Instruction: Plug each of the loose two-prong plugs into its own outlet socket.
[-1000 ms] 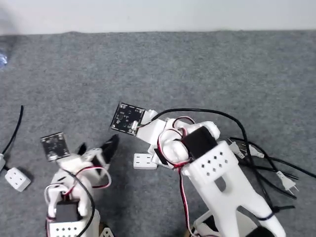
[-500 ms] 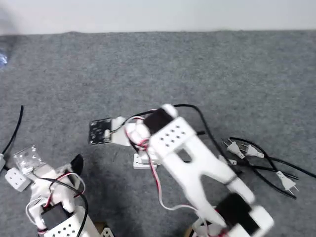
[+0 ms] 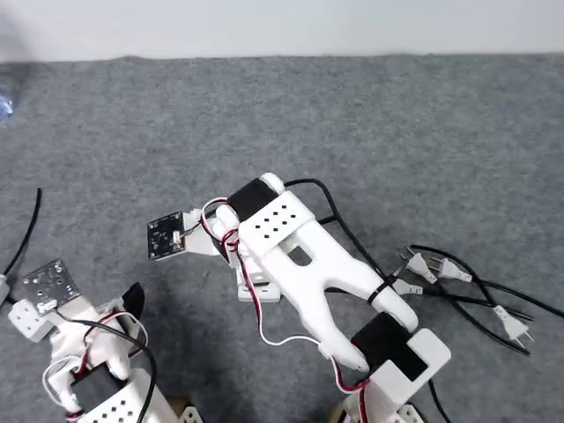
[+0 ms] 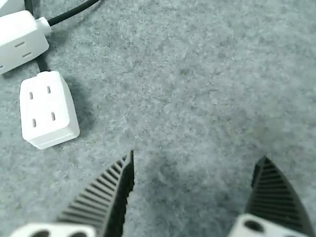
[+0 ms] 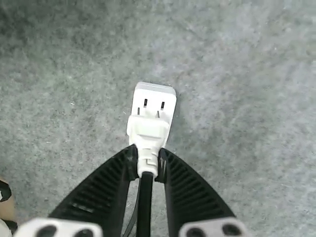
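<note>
The worktop (image 3: 379,132) is covered throughout by a grey, felt-like fabric (image 3: 132,115), evenly lit. At twelve o'clock it is bounded by a plain white wall (image 3: 282,26), met along a straight edge.

A grey, felt-like counter (image 3: 397,132) meets a white wall (image 3: 282,26) at the far edge; something bluish (image 3: 4,104), blurred, sits far left.

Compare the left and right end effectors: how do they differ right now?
Left end effector is open; right end effector is shut on a white two-prong plug. Left is empty, above bare carpet near an unused outlet block; right has its plug's prongs at a second outlet block's slots. Shared: black ribbed fingers, pointed down at the carpet.
</note>
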Robot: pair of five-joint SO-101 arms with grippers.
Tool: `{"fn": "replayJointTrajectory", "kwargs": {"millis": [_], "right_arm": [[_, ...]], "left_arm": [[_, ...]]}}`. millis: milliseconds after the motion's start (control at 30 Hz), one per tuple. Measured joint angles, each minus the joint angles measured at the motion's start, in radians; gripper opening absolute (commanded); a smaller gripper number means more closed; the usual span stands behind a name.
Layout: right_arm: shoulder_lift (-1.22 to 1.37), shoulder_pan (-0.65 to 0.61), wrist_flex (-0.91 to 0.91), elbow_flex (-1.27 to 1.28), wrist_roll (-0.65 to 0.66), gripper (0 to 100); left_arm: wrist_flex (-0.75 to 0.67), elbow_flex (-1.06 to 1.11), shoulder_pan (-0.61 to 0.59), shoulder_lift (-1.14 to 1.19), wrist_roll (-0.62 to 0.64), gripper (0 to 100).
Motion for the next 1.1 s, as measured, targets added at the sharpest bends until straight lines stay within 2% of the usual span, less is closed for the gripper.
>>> {"fn": "replayJointTrajectory", "kwargs": {"millis": [1100], "right_arm": [[0.089, -0.018, -0.048, -0.021, 0.002, 0.8]], "left_arm": [[0.0, 0.0, 0.0, 0.0, 0.0, 36]]}}
